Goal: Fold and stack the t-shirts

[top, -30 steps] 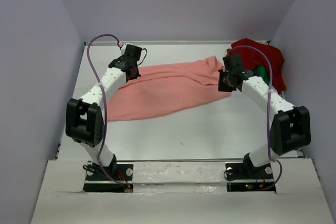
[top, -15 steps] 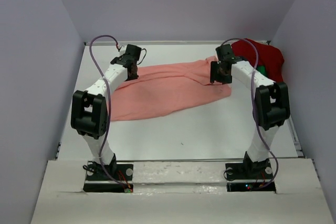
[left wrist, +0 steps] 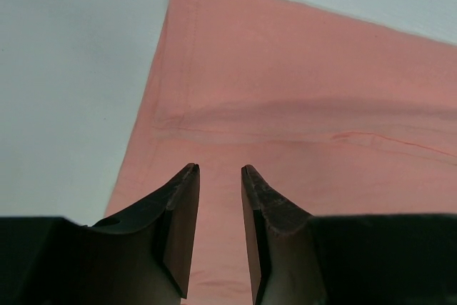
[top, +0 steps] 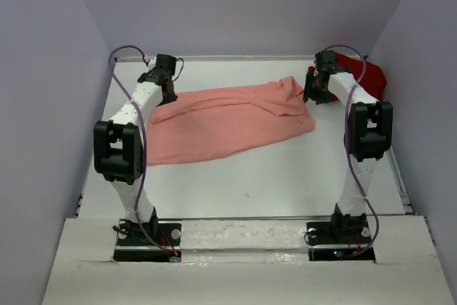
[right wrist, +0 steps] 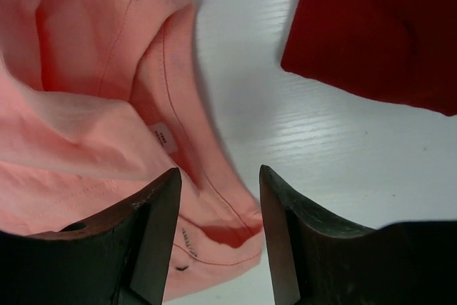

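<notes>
Two shirts: a salmon-pink soft cloth t-shirt lies spread but rumpled across the middle of the white worktop, and a crumpled dark red cloth t-shirt is heaped in the far right corner
Gap between them: the right wrist view shows a strip of bare worktop separating the two
Left gripper: jaws narrowly parted with nothing between them, poised over the hem corner at the pink shirt's left end; I cannot tell whether the tips touch the cloth
Right gripper: jaws spread wider, empty, over the collar end where a small white label shows
Step, as I judge it: each side is lining up to pinch its end of the pink shirt, which is not yet folded
Risk on the left: the narrow opening may close on one layer only, or slide off the thin hem, leaving that end behind
Risk on the right: the cloth is doubled over here, so a pinch could catch a loose fold and skew the shirt
Risk of uneven lift: one side gripping first would drag the shirt askew
</notes>
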Action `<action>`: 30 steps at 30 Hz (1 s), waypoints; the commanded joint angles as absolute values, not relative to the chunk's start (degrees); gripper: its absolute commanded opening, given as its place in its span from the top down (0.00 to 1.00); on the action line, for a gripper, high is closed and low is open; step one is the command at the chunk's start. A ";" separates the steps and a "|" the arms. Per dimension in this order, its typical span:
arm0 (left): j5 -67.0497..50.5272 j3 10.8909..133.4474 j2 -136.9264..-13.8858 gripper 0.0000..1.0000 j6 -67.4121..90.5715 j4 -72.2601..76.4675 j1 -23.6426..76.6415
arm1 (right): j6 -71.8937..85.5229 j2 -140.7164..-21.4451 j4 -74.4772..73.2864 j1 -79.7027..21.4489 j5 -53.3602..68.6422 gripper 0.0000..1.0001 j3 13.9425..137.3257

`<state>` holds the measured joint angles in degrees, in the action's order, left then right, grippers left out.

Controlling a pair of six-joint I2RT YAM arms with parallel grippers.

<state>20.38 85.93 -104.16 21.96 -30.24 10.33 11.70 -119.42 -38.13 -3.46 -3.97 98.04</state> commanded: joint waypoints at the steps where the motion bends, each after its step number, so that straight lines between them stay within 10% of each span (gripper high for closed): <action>1: 19.34 88.33 -103.88 0.59 21.45 -29.53 9.06 | 10.37 -121.37 -38.06 -4.04 1.21 0.47 101.07; 23: 2.73 83.41 -103.36 0.59 23.90 -23.82 0.62 | 12.21 -121.73 -33.49 -4.04 8.08 0.55 93.88; 30: 1.49 81.65 -101.78 0.59 24.26 -22.50 -1.32 | 13.71 -119.88 -30.15 -4.04 10.11 0.75 89.39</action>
<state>3.40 82.11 -104.20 24.05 -23.55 -0.62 12.29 -121.73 -32.93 -3.81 8.01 91.88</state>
